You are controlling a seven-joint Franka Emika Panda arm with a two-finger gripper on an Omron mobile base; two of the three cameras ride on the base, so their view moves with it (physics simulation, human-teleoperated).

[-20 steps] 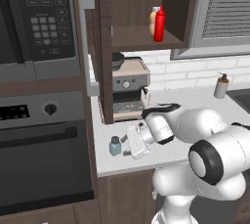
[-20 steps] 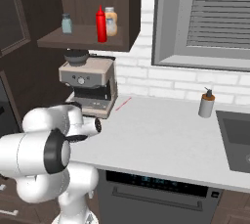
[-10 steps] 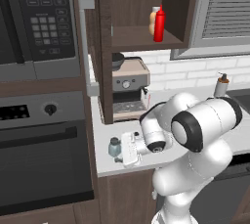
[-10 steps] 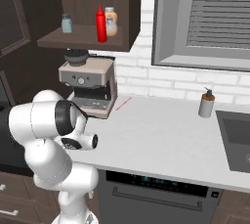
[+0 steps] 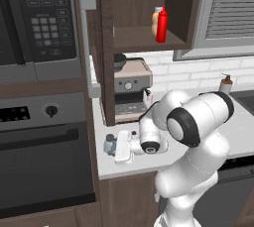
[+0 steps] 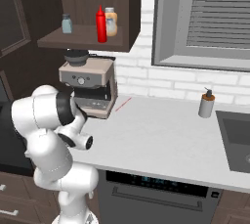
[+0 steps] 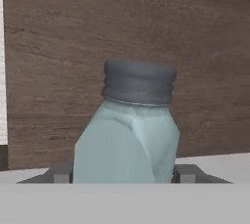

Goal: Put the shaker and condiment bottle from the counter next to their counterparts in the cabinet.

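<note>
A pale counter (image 6: 161, 140) is running under a white brick wall, with one espresso machine (image 6: 90, 86) standing at its left end as the landmark. Directly above the machine, one dark wooden cabinet (image 6: 88, 42) is hanging open, its door (image 5: 106, 47) carrying a long grey bar handle (image 5: 87, 42). On the cabinet's shelf three containers are standing: one red condiment bottle (image 6: 101, 24), one peach-orange bottle (image 6: 111, 21) just beside and behind it, and one small grey-capped jar (image 6: 67, 23) further left. Far right of the machine, one pump dispenser (image 6: 207, 103) is sitting on the counter near the sink (image 6: 237, 130).

In front of the machine, at the counter's near edge, one shaker (image 5: 110, 144) is standing upright. The gripper (image 5: 122, 146) is reaching sideways to it, and in the hand view the shaker (image 7: 127, 135) is sitting between the two fingertips (image 7: 61, 173), which are flanking its base on either side; whether they are already pressing against it cannot be told.
</note>
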